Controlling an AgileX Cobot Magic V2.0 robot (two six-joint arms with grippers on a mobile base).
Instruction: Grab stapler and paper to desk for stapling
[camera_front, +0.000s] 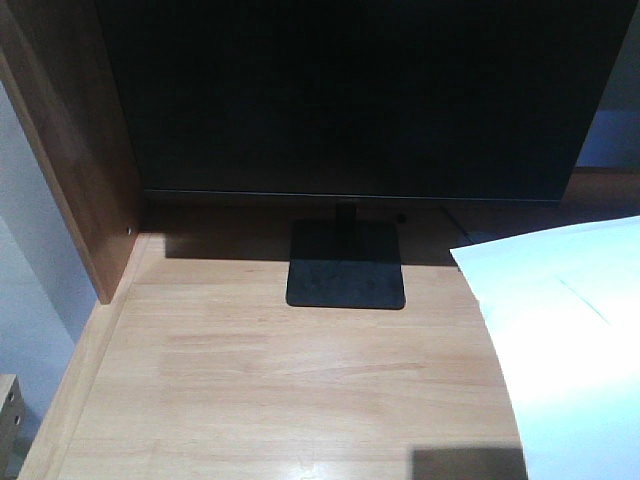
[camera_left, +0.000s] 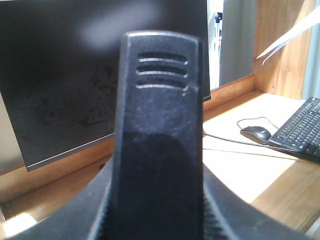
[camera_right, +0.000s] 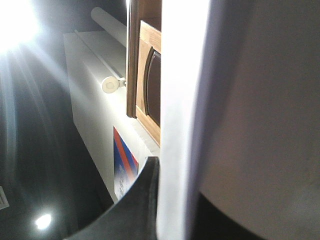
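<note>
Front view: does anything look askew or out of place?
The paper is not lying flat: it hangs bowed above the right side of the desk, its left edge curved. Nothing else stands out.

Desk (camera_front: 280, 380): side panel (camera_front: 70, 130) standing on its left edge.
Monitor (camera_front: 350, 90): at the desk's back, on its base (camera_front: 346, 265), centre rear.
Paper (camera_front: 570, 340): over the desk's right side, right of the base, its edge between the right gripper's (camera_right: 177, 210) fingers.
Mouse (camera_left: 256, 134): on the desk, just left of the keyboard (camera_left: 300, 132), right of the monitor.
Stapler (camera_left: 159, 125): between the left gripper's (camera_left: 159, 220) fingers, before the monitor.
</note>
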